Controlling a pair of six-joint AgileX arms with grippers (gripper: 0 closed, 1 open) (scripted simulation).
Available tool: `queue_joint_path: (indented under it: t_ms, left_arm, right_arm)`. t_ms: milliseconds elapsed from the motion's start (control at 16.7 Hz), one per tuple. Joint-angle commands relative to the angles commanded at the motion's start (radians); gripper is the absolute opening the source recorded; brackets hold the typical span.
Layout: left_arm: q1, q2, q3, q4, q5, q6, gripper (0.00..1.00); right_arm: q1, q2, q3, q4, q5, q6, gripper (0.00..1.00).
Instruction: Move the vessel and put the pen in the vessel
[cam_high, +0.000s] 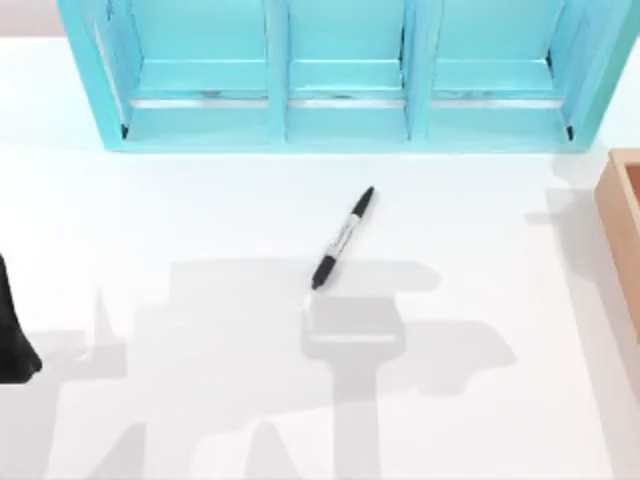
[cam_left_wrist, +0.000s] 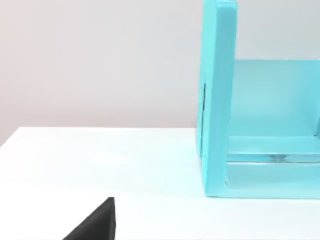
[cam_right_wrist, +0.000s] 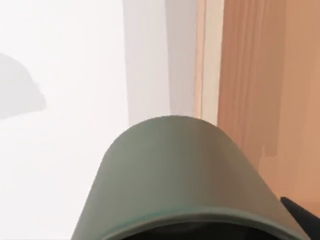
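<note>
The pen (cam_high: 343, 238) is seen lying flat on the white desk (cam_high: 200, 220), near the middle, in front of the turquoise shelf unit (cam_high: 345, 100) and well apart from it. It is laid slantwise, one end angled toward the shelf unit and the other away from it. A pale label is visible along its barrel.

The vessel (cam_right_wrist: 175, 175) is seen close up in the right wrist view, olive-green, with its dark rim nearest the camera. The tan wooden box (cam_right_wrist: 265, 90) is shown just beside it. In the top view the box (cam_high: 622, 235) is placed at the desk's right edge, to the right of the shelf unit's front corner.

A dark part of the right gripper (cam_right_wrist: 302, 215) is seen by the vessel's rim; the vessel is held.

The left arm (cam_high: 15, 330) is parked at the desk's left edge, well apart from the pen. A dark piece of the left gripper (cam_left_wrist: 95, 225) is seen in the left wrist view, facing the shelf unit's side wall; its opening cannot be told.
</note>
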Motion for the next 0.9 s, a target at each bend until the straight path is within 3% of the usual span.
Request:
queue_joint_path:
  t_ms: [540,900]
  left_arm:
    - [0.0,0.0,0.0,0.0,0.0,0.0,1.0]
    - [0.0,0.0,0.0,0.0,0.0,0.0,1.0]
  right_arm:
    - [0.233,0.333,0.131,0.209,0.051,0.231,0.0]
    - [0.251,0.357,0.134,0.233,0.052,0.254,0.0]
